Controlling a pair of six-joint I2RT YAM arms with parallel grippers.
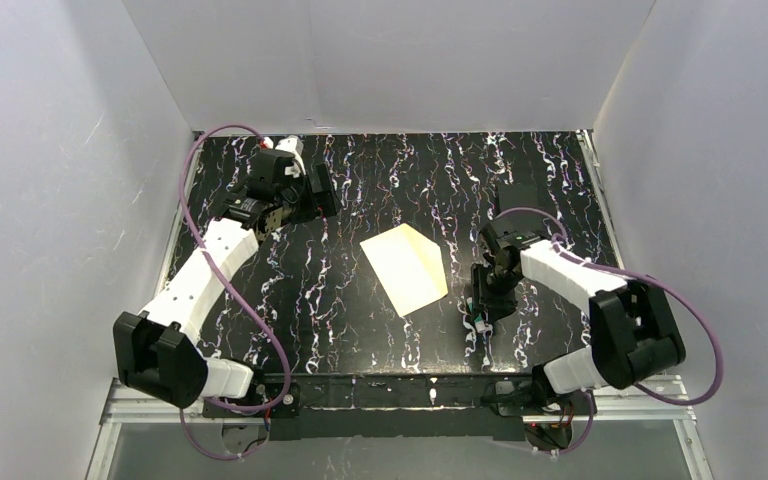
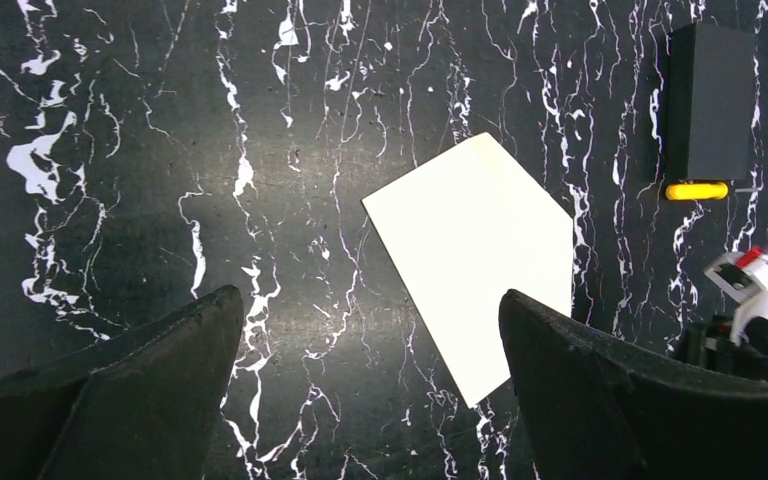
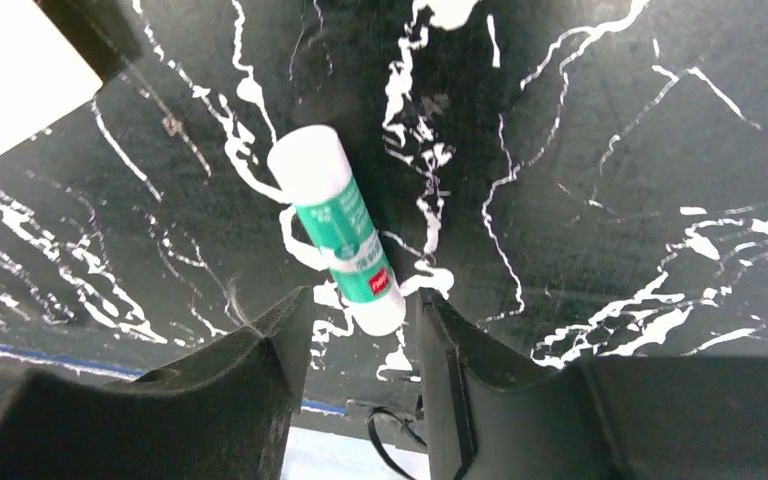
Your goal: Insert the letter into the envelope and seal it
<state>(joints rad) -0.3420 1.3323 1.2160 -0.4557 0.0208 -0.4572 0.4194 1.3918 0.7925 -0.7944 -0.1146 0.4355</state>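
Judging by the single pale oblong at frame centre, the envelope (image 1: pixel 406 268) lies on the desk (image 1: pixel 360 330) — letter unseen, probably inside. Right claw (image 3: pixel 360 330) grips a glue stick (image 3: pixel 338 228); left claw (image 2: pixel 370 350) released — sealing remains.

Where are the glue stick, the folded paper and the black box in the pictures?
glue stick (image 3: pixel 340 232), right wrist view, green label.
folded paper (image 1: pixel 407 266), top external view, middle of its face.
black box (image 2: pixel 710 100), left wrist view, top face.
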